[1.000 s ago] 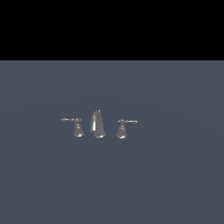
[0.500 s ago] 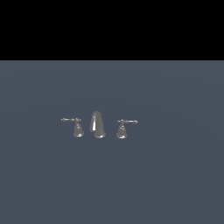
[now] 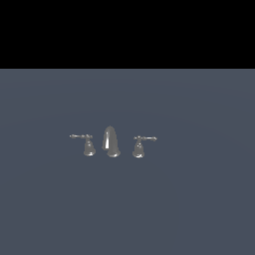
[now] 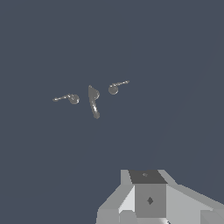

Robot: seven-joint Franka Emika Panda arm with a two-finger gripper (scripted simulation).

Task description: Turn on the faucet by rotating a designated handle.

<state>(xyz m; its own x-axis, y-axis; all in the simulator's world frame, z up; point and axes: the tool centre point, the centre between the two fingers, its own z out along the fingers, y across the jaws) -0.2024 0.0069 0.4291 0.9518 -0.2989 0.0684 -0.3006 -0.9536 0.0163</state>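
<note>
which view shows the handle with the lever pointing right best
The exterior view: it shows the handle side-on, with its flared base and its thin lever pointing to that view's right, beside the spout. The wrist view looks down from above, so the handle is only a small round cap with a lever.

hand [image 4: 151, 199]: grey-white body at wrist view's edge | fingers unseen | absent from exterior view

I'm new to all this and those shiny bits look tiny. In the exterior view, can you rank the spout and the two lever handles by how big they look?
1. Centre spout, the tallest and bulkiest.
2. The handle with its lever pointing to the exterior view's right and the twin handle pointing left look alike, so I would not rank them.
</note>
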